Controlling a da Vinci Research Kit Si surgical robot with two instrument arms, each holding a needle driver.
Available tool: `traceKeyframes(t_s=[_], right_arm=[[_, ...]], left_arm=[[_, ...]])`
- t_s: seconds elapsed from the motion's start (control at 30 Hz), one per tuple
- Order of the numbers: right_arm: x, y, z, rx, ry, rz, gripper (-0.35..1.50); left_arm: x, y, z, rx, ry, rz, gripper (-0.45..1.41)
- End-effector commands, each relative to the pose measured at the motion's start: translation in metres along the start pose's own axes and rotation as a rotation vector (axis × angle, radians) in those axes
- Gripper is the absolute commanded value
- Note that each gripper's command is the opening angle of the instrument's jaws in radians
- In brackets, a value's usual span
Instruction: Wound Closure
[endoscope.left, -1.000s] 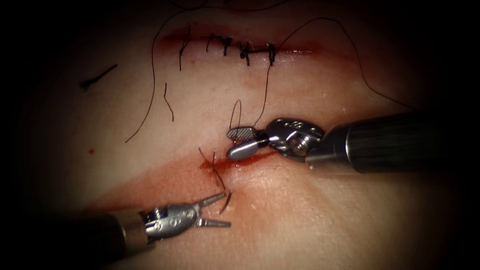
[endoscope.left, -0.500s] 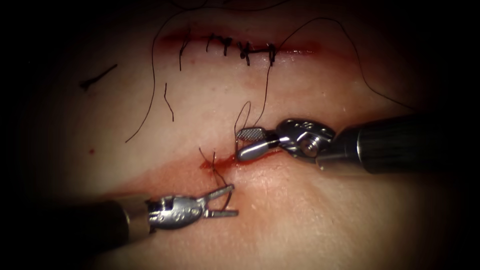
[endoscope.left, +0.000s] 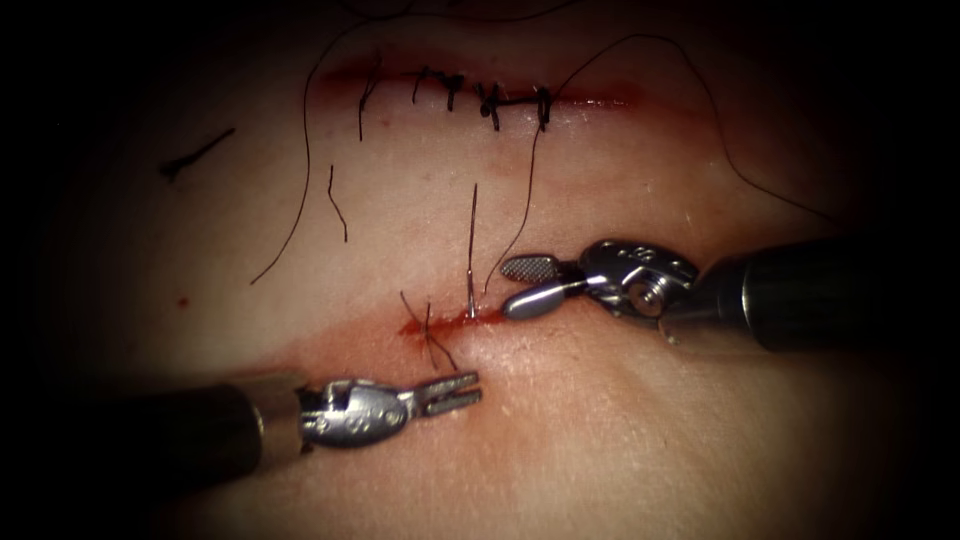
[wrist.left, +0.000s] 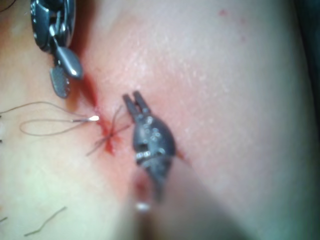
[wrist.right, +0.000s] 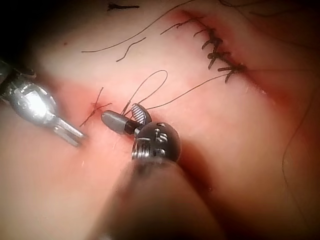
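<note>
My left tool (endoscope.left: 462, 391) comes in low from the left, with its jaws shut on the needle's tip on the near side of the open cut (endoscope.left: 330, 360) in the tissue (endoscope.left: 600, 430). The needle (endoscope.left: 470, 308) is in the tissue across the cut, and its shiny tail (wrist.left: 93, 118) stands out of the far edge. The thread (endoscope.left: 472, 240) rises straight from that tail. Just right of the tail my right tool (endoscope.left: 520, 285) stands with open jaws that hold nothing. The same two tools are the left tool (wrist.right: 75, 136) and right tool (wrist.left: 62, 77) in the wrist views.
A knotted stitch (endoscope.left: 428, 330) with short cut ends sits on the open cut, left of the needle, in red fluid. A second cut (endoscope.left: 480, 98) at the back is closed by several stitches. Long thread (endoscope.left: 640, 40) arcs off right; cut thread ends (endoscope.left: 195, 153) lie at the left.
My left tool slid right and shut its jaws on the needle's tip. The right tool drew back to the right, away from the needle's tail. The thread loop above the tail pulled taller and narrower.
</note>
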Motion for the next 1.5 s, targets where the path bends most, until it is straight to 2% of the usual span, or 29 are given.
traceKeyframes(t_s=[0.03,0.07,0.13,0.37,0.47,0.57,0.63,0.7,0.8,0.97,1.07,1.27,1.3,1.5], right_arm=[[-0.0007,-0.0001,0.0007,0.004,0.001,0.001,0.96],[-0.0007,-0.0002,0.0006,0.005,0.001,0.001,0.96],[-0.0009,-0.0004,0.0001,0.009,0.002,0.000,0.93],[-0.0011,-0.0006,-0.0001,0.014,0.013,-0.001,0.91],[-0.0012,-0.0007,-0.0004,0.017,0.015,-0.001,0.91],[-0.0013,-0.0008,-0.0007,0.019,0.014,-0.002,0.94],[-0.0014,-0.0008,-0.0010,0.016,0.014,-0.003,0.94],[-0.0015,-0.0009,-0.0016,0.002,0.015,-0.002,0.91],[-0.0019,-0.0015,-0.0024,0.008,0.012,0.002,0.89],[-0.0026,-0.0031,-0.0035,0.014,0.012,-0.024,0.88],[-0.0029,-0.0039,-0.0038,0.006,0.014,-0.042,0.88],[-0.0035,-0.0049,-0.0034,-0.034,0.020,-0.110,0.88],[-0.0036,-0.0053,-0.0034,-0.040,0.020,-0.127,0.88],[-0.0034,-0.0078,-0.0027,-0.140,0.001,-0.227,0.91]], left_arm=[[-0.0002,0.0005,0.0007,-0.015,0.008,-0.027,-0.45],[0.0000,0.0007,0.0006,-0.039,0.017,-0.062,-0.45],[0.0017,0.0014,0.0000,-0.149,0.060,-0.212,-0.45],[0.0077,0.0009,-0.0018,-0.391,0.074,-0.563,-0.45],[0.0095,0.0008,-0.0028,-0.478,0.074,-0.630,-0.45],[0.0105,0.0010,-0.0036,-0.505,0.064,-0.621,-0.45],[0.0111,0.0010,-0.0040,-0.483,0.071,-0.569,-0.45],[0.0117,0.0003,-0.0044,-0.404,0.068,-0.466,-0.45],[0.0119,-0.0010,-0.0049,-0.213,0.010,-0.337,-0.45],[0.0123,-0.0020,-0.0056,-0.113,-0.047,-0.232,-0.45],[0.0133,-0.0040,-0.0067,-0.021,-0.034,-0.185,-0.45],[0.0162,-0.0074,-0.0089,0.088,0.008,-0.122,-0.45],[0.0174,-0.0085,-0.0098,0.106,0.010,-0.114,-0.45],[0.0204,-0.0114,-0.0116,0.146,0.040,-0.104,-0.45]])
